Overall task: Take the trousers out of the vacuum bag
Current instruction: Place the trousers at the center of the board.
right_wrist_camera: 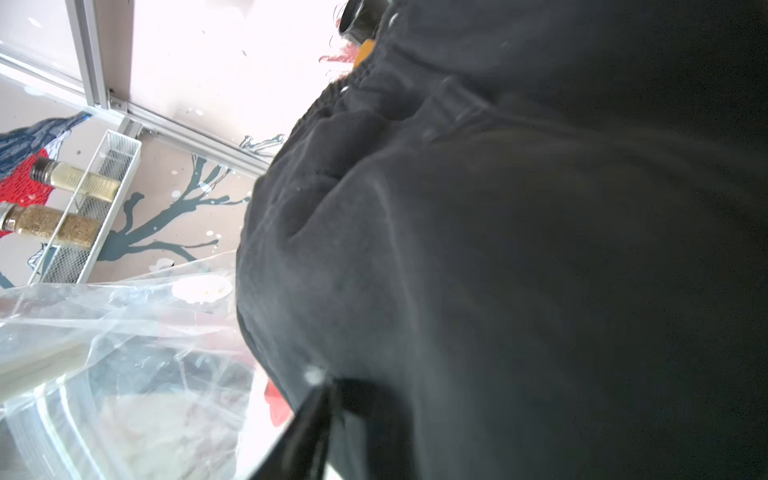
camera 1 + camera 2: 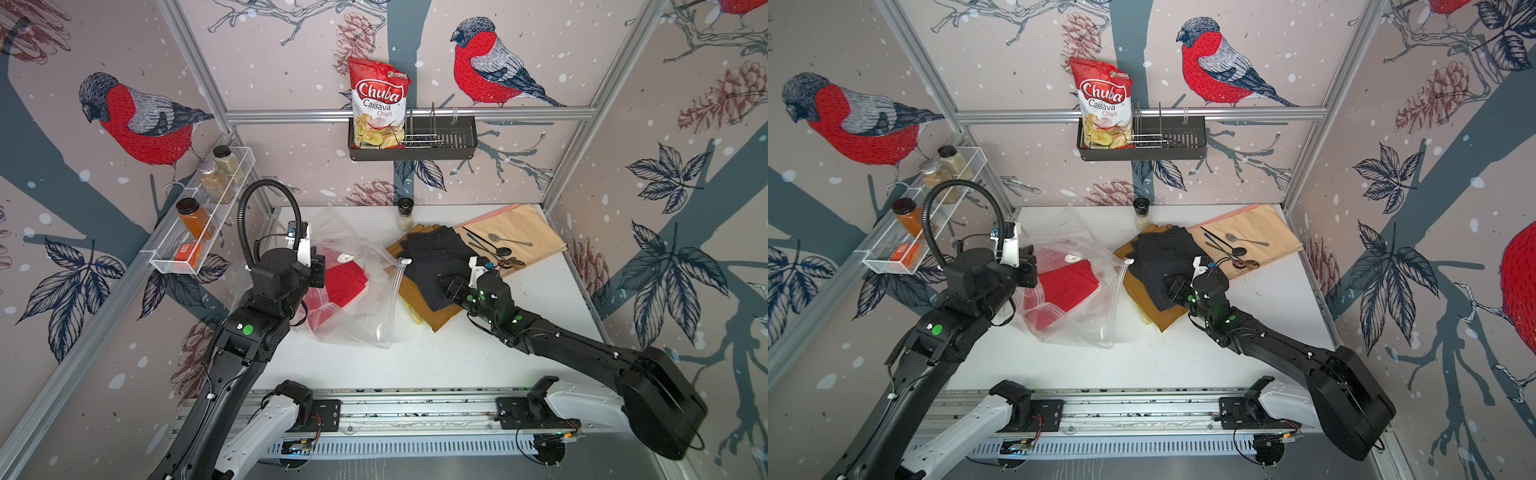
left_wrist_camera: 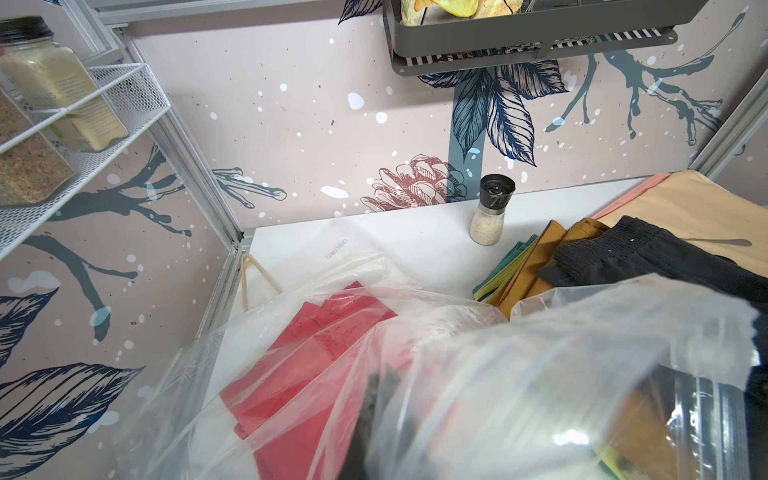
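At the scene's left, inside the vacuum bag (image 2: pixel 365 320), the red trousers (image 2: pixel 345 284) lie beside the left gripper (image 2: pixel 319 270), apparently shut on the bag's rim, and left of the right gripper (image 2: pixel 448 289), its opening impossible to tell, atop the dark trousers (image 2: pixel 432 253) outside.

The left gripper (image 2: pixel 319 272) has its fingertips lost behind the vacuum bag (image 2: pixel 365 307), a dark blur in the left wrist view. The dark trousers (image 1: pixel 519 249) fill the right wrist view; in both top views the right gripper (image 2: pixel 446 289), black on black, shows no readable jaw gap.
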`<control>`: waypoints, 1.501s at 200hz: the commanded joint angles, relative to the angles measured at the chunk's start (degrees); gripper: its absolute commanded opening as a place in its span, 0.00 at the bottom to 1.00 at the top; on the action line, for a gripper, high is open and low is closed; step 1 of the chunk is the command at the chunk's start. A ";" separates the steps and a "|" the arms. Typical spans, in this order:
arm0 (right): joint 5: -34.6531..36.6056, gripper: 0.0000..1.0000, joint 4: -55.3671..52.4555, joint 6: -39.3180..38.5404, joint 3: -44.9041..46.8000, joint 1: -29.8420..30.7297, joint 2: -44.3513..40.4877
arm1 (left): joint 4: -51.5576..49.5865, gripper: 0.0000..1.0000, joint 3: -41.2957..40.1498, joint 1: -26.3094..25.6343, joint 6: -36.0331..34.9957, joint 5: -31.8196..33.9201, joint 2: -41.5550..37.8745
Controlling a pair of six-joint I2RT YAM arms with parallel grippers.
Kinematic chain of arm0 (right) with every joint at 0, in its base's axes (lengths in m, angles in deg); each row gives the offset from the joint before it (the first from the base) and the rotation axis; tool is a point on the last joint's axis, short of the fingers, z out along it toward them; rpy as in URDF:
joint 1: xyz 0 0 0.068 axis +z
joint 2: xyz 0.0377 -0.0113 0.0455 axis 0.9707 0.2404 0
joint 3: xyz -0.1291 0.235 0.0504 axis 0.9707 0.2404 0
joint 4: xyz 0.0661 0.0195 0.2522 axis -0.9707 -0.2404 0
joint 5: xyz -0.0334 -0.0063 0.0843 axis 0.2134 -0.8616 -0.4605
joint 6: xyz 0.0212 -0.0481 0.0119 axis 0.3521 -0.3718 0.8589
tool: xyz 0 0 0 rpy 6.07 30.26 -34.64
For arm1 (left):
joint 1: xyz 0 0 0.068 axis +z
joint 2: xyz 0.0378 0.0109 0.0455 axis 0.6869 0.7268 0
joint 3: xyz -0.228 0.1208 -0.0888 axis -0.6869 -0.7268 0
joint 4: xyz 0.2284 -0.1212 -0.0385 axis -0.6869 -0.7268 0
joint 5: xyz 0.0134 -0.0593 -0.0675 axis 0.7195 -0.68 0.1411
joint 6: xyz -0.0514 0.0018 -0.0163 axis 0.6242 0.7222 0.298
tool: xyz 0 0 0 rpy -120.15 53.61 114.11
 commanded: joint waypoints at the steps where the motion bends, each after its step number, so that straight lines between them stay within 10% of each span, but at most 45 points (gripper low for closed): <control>1: -6.58 0.18 8.00 1.28 -4.45 0.54 3.25 | 1.72 0.00 0.18 0.12 -0.03 0.23 -0.54; 29: -14.22 0.00 12.99 4.00 -10.37 0.01 7.26 | 1.66 0.00 0.94 0.05 -0.29 -0.06 -0.42; 129: -8.11 0.00 -1.84 7.20 0.20 2.58 -4.06 | 2.54 0.00 0.23 0.10 -0.38 -1.45 0.67; 146: -2.27 0.41 -8.02 6.27 1.75 2.14 -7.07 | 2.86 0.00 0.30 0.10 -0.20 -2.12 0.96; 171: 0.66 0.66 -12.28 4.81 2.16 0.66 -8.57 | 3.17 0.00 0.30 0.11 0.14 -3.13 1.18; 300: 4.82 0.86 -13.61 12.54 12.63 -8.56 -23.91 | 2.65 0.00 1.00 0.12 -0.52 -4.95 2.12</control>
